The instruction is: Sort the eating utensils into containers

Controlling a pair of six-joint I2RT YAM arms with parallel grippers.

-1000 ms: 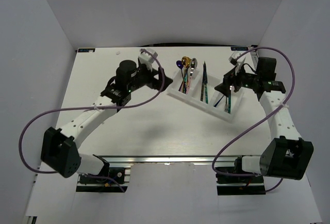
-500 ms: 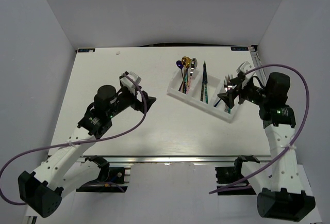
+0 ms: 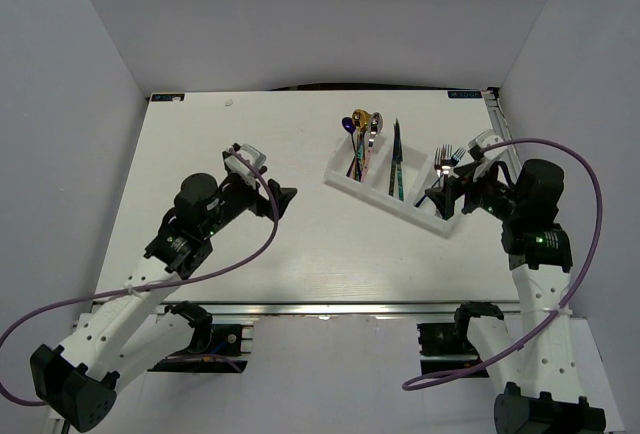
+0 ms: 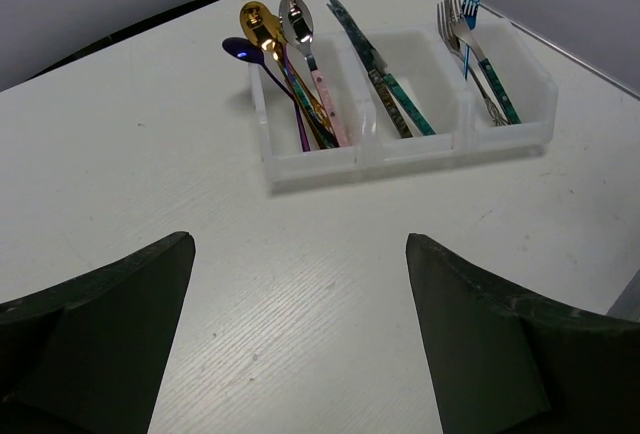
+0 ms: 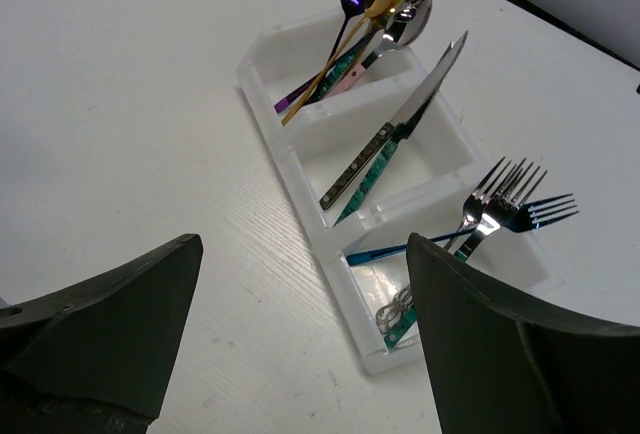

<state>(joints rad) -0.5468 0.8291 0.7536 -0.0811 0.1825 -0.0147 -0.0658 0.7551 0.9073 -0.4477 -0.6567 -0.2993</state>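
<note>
Toward the far right of the white table [image 3: 200, 134], your white rectangular plastic three-compartment tray [image 4: 400, 154] holds every utensil you can see: gold, purple and silver spoons [image 4: 290, 44] in its left bin, slim knives [image 4: 385, 89] in the middle, forks [image 4: 470, 44] in the right. Your left gripper [image 3: 272, 200] hangs spread wide and empty, well apart from it. Your right gripper [image 3: 448, 197], equally wide and empty, sits just beside the fork bin.

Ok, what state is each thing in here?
left gripper: open, empty.
right gripper: open, empty.
tray: upright, all three compartments occupied.
spoons: in end compartment, bowls over the rim.
knives: in middle compartment.
forks: in other end compartment.
</note>
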